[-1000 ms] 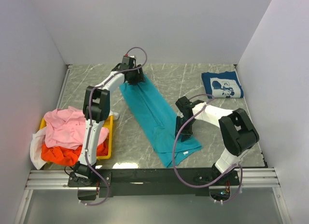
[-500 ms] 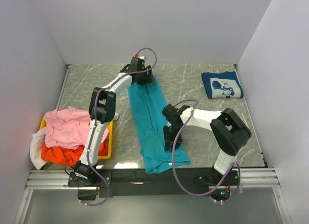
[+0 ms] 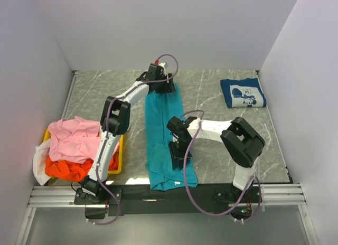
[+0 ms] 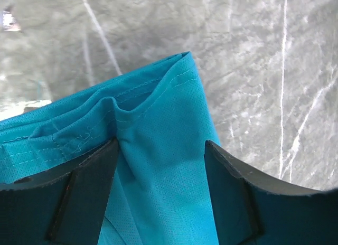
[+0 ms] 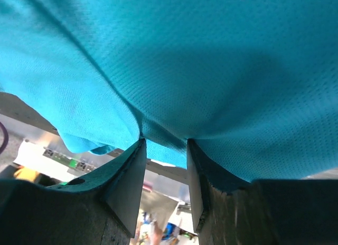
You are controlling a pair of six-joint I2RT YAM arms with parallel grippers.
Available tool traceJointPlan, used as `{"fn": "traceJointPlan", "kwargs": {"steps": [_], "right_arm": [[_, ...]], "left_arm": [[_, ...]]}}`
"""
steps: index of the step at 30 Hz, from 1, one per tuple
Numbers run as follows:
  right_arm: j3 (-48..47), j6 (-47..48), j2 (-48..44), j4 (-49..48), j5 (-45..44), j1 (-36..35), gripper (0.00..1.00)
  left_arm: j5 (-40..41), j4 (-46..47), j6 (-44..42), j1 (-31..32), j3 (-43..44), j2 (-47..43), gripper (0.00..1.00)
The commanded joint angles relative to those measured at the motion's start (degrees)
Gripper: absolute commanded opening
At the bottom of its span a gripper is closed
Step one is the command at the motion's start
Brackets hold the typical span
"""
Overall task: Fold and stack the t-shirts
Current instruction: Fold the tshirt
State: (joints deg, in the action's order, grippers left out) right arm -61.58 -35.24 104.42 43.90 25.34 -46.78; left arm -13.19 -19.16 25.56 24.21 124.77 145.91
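Observation:
The teal t-shirt, folded into a long strip, runs from the back of the table to its front edge. My left gripper is at its far end. In the left wrist view its jaws stand wide apart over the hem, and the teal cloth between them puckers against the left finger. My right gripper is at the strip's near right edge. In the right wrist view its jaws stand partly open, with the tips pressed on the cloth. A folded navy t-shirt lies at the back right.
A yellow tray at the left holds a heap of pink, orange and white t-shirts. White walls close in the left, back and right. The metal rail runs along the front edge.
The teal strip has swung from a diagonal to nearly straight front-to-back. My left gripper moved right along the back, and my right gripper moved left, drawing the near end with it.

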Motion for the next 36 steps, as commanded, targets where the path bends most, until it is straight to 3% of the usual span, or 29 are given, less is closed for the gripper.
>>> {"fn": "traceJointPlan", "kwargs": {"steps": [1,9,17,21,25,30,36], "right_arm": [[-3.5,1.7,-0.5,2.1,-0.9,-0.9,0.43],[-13.4,2.6,-6.5,11.2,-11.1,0.4,0.44],[-16.5,4.7,-11.0,9.4,-13.7,14.9,0.45],[-24.5,7.7,-5.1,5.9,-14.8,22.9,0.45],[-34.3,9.8,3.8,3.3,-16.6,26.4,0.45],[-46.1,9.8,15.4,-1.5,-16.7,29.4,0.45],[-53.3,9.7,24.1,-7.5,-13.8,31.4,0.45]], "left_arm": [[-2.5,-4.1,-0.8,1.9,-0.1,2.6,0.73],[-2.2,-2.1,2.7,2.2,0.8,-4.1,0.79],[0.7,-0.5,2.3,1.5,-0.8,-14.1,0.88],[1.5,-0.5,2.0,0.1,-1.0,-17.1,0.9],[1.9,-0.6,2.4,-2.6,-4.8,-18.6,0.9],[-0.2,-0.4,1.6,-6.6,-9.7,-18.9,0.88],[-5.3,1.0,1.0,-9.0,-12.5,-17.0,0.86]]}}
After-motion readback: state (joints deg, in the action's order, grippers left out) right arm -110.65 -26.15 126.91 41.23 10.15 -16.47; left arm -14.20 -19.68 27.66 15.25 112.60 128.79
